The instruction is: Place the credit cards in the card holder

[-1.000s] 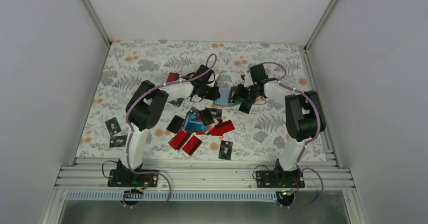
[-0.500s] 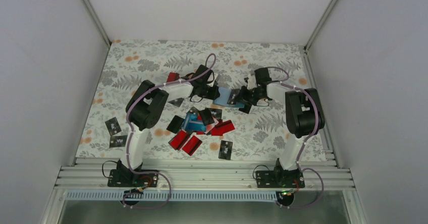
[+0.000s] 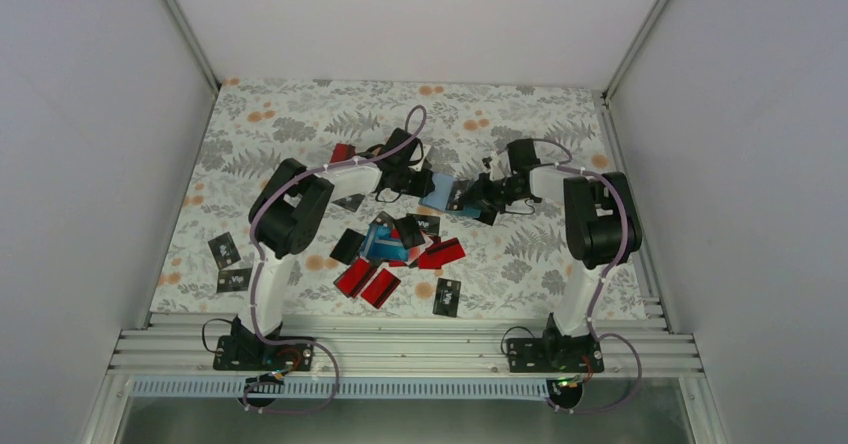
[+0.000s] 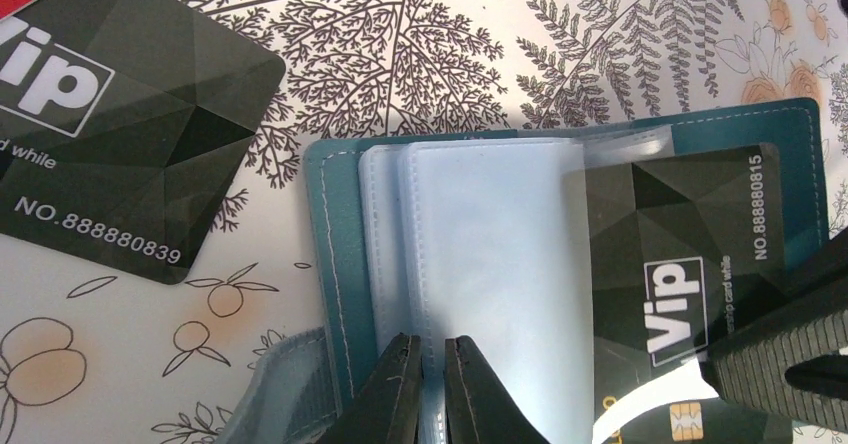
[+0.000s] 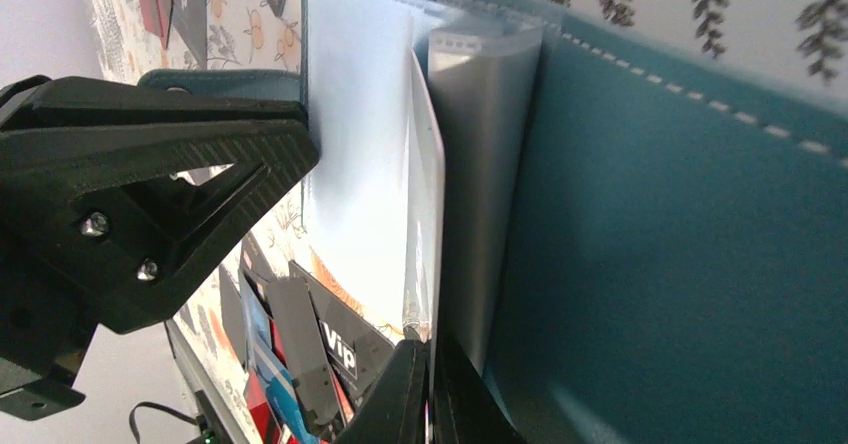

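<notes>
While my left tool (image 4: 432, 352) is holding station, all the change is happening on the right side.

Left to right:
- A loose black card (image 4: 120, 134) is lying on the worktop (image 4: 420, 54) just beside the card holder (image 4: 335, 224), apart from it.
- Left tool is pinching almost fully closed on the near edge of the holder's clear sleeves (image 4: 490, 244), pinning the holder open and flat.
- The holder is sitting between my two arms, just beyond the main heap of credit cards (image 3: 398, 249).
- A black VIP card (image 4: 690, 254) is lying over the holder's right half, its left part seemingly going under sleeve film.
- My right tool (image 5: 430, 356) is closed down to a sliver on a thin sheet seen edge-on. I'm reading that sheet as this card, since a finger is covering the card's lower corner in the left wrist view. I'm not ruling out sleeve film.

Versus a second ago:
- Right wrist is now sitting slightly nearer the arm bases in the overhead view, still at the holder.
- Left arm, holder and heap aren't shifting.

I'm judging the insert as underway, not finished, because the card's outer end is still showing. Most cards are still waiting on the worktop, so the task is only getting started.
</notes>
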